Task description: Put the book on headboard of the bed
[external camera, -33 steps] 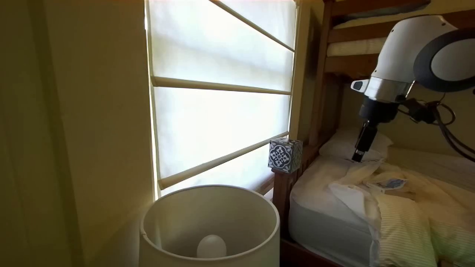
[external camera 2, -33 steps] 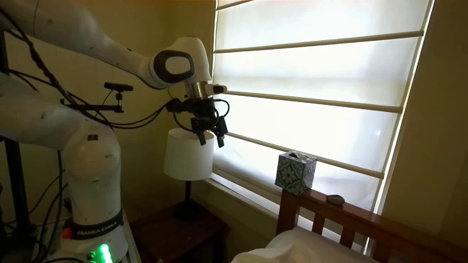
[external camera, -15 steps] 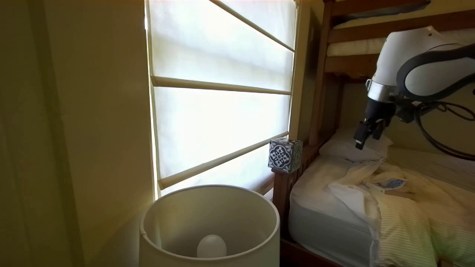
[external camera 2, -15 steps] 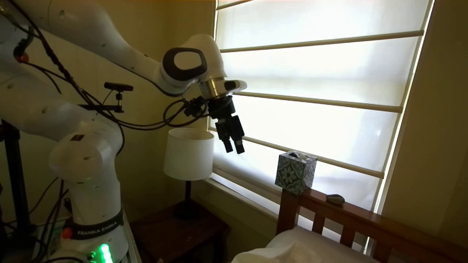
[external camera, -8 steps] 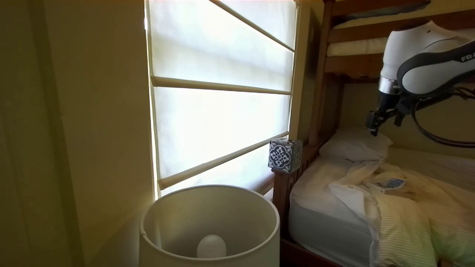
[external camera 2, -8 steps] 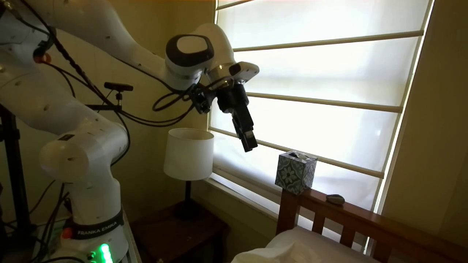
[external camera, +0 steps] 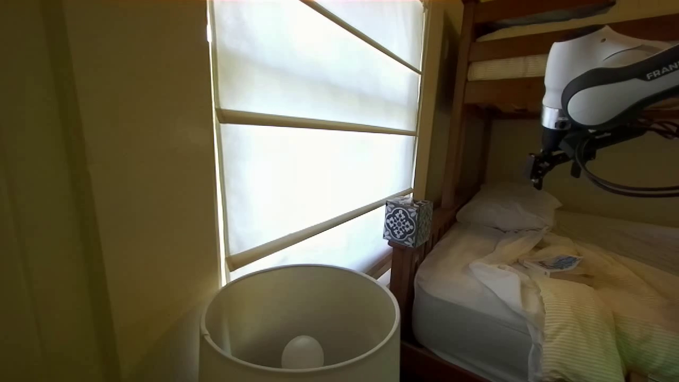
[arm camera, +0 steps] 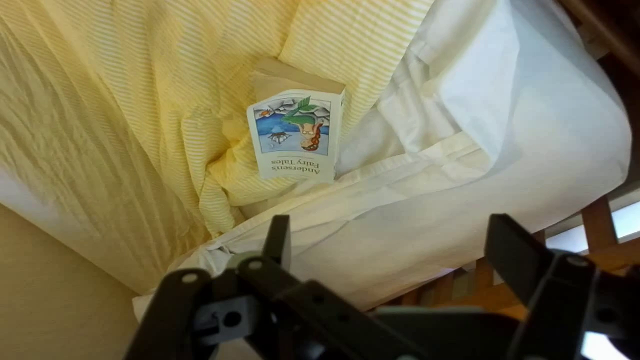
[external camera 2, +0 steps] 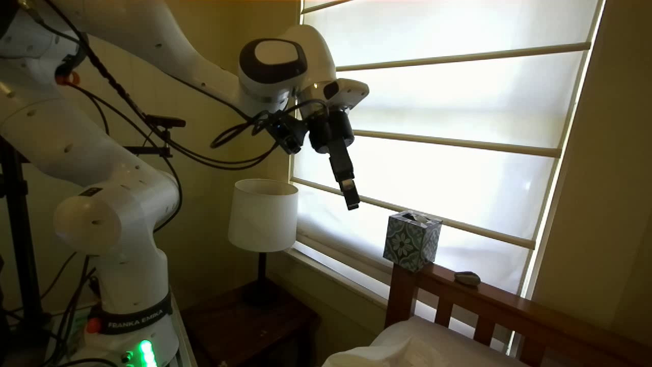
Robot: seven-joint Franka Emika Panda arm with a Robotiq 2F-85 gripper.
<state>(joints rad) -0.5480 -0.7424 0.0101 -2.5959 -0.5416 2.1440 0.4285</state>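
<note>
The book is a small whitish paperback with a blue picture on its cover. It lies flat on the rumpled bedding of the bed. In the wrist view the book is above the fingers, its title upside down, with a tan block-like edge showing above its cover. The headboard is a brown slatted board with a flat top rail; its slats also show in the wrist view. My gripper is above the bed, apart from the book. In the wrist view my gripper is wide open and empty.
A patterned tissue box stands on the headboard's post end, with a dark stone-like object beside it on the rail. A lamp stands on a dark nightstand. The window blind is behind. Upper bunk rails are overhead.
In an exterior view the gripper has moved right, toward the tissue box, and the wrist has turned so its fingers overlap there. The book and headboard have not moved.
</note>
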